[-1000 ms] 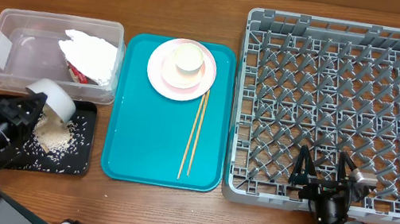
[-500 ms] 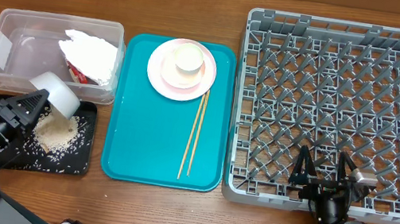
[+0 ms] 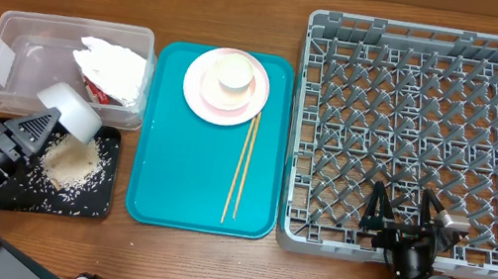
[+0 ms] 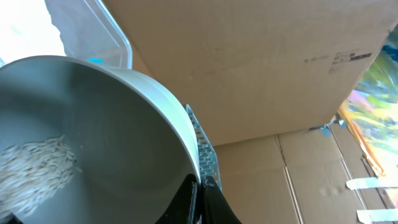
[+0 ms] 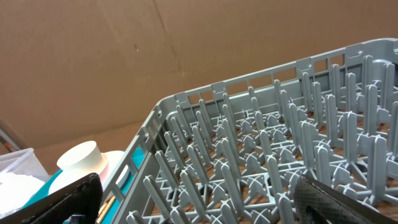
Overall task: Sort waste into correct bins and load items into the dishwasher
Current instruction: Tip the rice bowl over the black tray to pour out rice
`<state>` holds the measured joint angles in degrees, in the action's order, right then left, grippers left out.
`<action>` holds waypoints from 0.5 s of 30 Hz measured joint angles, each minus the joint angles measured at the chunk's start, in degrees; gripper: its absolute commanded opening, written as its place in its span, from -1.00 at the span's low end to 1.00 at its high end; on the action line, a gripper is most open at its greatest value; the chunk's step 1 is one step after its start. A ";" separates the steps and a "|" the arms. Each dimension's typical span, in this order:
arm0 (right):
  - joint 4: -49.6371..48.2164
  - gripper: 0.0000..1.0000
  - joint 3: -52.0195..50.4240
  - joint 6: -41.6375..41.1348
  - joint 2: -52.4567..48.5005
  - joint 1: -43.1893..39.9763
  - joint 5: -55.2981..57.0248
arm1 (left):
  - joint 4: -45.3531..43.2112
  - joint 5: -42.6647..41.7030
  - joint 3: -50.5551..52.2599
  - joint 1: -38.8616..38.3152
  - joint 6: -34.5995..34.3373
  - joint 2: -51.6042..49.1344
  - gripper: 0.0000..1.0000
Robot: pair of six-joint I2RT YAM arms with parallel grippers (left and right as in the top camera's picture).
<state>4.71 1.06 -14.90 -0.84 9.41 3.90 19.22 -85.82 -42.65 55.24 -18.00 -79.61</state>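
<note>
My left gripper (image 3: 43,124) is shut on the rim of a whitish bowl (image 3: 73,110), tipped over the black tray (image 3: 99,198), where a heap of rice (image 3: 68,163) lies. In the left wrist view the bowl (image 4: 118,124) still holds rice grains (image 4: 34,165). The clear tub (image 3: 9,72) holds the crumpled napkin (image 3: 112,68) and the red-and-white wrapper (image 3: 96,90). The pink plate (image 3: 198,93) carries a bowl and the white cup (image 3: 236,72) on the teal tray (image 3: 164,166), beside the chopsticks (image 3: 243,164). My right gripper (image 3: 404,216) is open at the grey dish rack's (image 3: 410,135) front edge.
The rack's upright pegs (image 5: 261,149) fill the right wrist view, with the cup (image 5: 78,158) at far left. Cardboard boxes stand behind the table.
My left gripper has lifted and tipped the bowl further, moving it slightly right. More rice lies on the black tray. The right arm has not moved.
</note>
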 measured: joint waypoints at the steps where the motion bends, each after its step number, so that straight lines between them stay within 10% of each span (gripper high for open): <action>1: -0.02 1.00 0.00 -0.07 0.00 0.00 -0.02 | 0.02 -0.22 0.00 0.00 0.00 0.00 -0.92; 15: 0.02 1.00 0.00 -0.04 0.00 0.00 0.00 | 1.60 -2.16 0.02 -0.13 0.22 0.02 -0.92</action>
<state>4.73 1.06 -14.94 -0.84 9.41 3.90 20.82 -87.99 -42.63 55.11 -17.78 -79.59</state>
